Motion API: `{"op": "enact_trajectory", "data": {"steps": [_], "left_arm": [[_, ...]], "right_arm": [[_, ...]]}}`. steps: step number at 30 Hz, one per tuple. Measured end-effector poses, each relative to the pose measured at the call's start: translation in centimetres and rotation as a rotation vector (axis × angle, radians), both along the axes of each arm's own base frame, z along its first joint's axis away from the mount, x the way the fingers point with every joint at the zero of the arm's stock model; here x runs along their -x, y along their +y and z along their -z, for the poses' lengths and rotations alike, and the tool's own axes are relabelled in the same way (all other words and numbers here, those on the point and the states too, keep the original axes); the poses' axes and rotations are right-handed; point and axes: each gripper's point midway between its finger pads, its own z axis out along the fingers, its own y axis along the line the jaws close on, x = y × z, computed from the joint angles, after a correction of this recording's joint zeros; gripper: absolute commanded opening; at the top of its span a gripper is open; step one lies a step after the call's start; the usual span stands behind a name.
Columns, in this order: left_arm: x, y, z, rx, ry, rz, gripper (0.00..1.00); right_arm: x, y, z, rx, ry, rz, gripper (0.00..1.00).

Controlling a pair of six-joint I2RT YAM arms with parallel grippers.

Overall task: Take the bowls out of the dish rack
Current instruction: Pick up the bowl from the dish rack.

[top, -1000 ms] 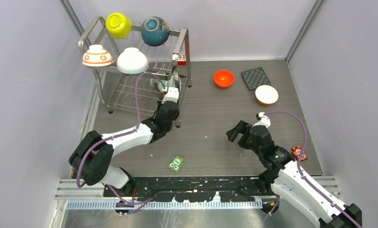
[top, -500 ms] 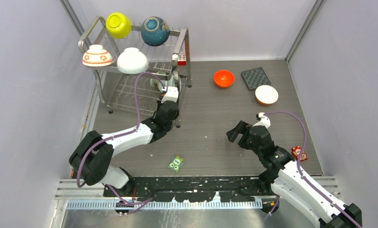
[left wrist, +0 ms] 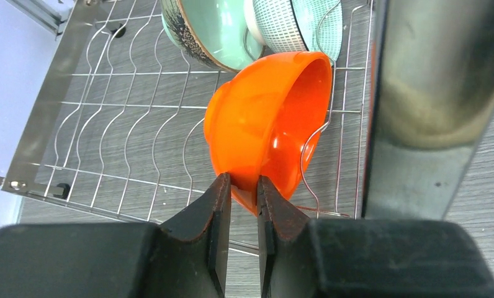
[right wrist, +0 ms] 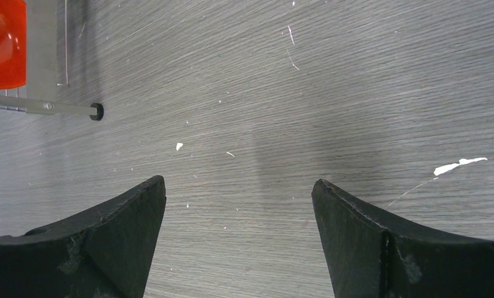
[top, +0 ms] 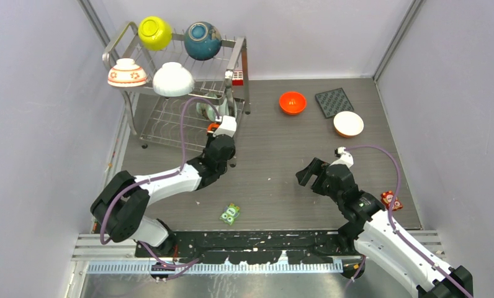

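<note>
The steel wire dish rack (top: 238, 56) stands at the back left. Its top tier holds a yellow-green bowl (top: 154, 32), a dark teal-blue bowl (top: 202, 40), a white bowl with red flowers (top: 127, 72) and a plain white bowl (top: 172, 79). My left gripper (top: 222, 126) is at the lower tier (left wrist: 108, 124), shut on the rim of an orange bowl (left wrist: 263, 124) that is tilted on its side. A pale green bowl (left wrist: 216, 31) and a net-patterned bowl (left wrist: 300, 25) stand behind it. My right gripper (top: 309, 174) is open and empty above the bare table (right wrist: 238, 186).
Another orange bowl (top: 292, 102), a white bowl with an orange rim (top: 348, 123) and a dark square mat (top: 334, 101) lie at the back right. The rack's thick post (left wrist: 431, 105) is just right of my left gripper. A green toy (top: 230, 213) and a red one (top: 391, 200) lie near the front.
My left wrist has shifted slightly back and right from the rack, and a bit of the orange bowl now shows beside it. The right arm has not moved.
</note>
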Motion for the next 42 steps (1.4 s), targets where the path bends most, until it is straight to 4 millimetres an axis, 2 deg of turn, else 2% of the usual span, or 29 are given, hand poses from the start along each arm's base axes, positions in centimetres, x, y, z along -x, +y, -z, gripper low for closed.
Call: {"op": "enact_trajectory", "data": {"steps": [19, 31, 42], "left_arm": [[0.9, 0.9, -1.5, -0.179, -0.081, -0.032, 0.0], [1.2, 0.7, -2.7, -0.199, -0.127, -0.048, 0.0], [1.6, 1.6, -3.3, -0.228, -0.139, -0.082, 0.0]], "right_arm": [[0.1, -0.1, 0.4, 0.004, 0.007, 0.0, 0.91], [0.1, -0.1, 0.4, 0.004, 0.006, 0.001, 0.91], [0.1, -0.1, 0.4, 0.005, 0.007, 0.001, 0.91]]}}
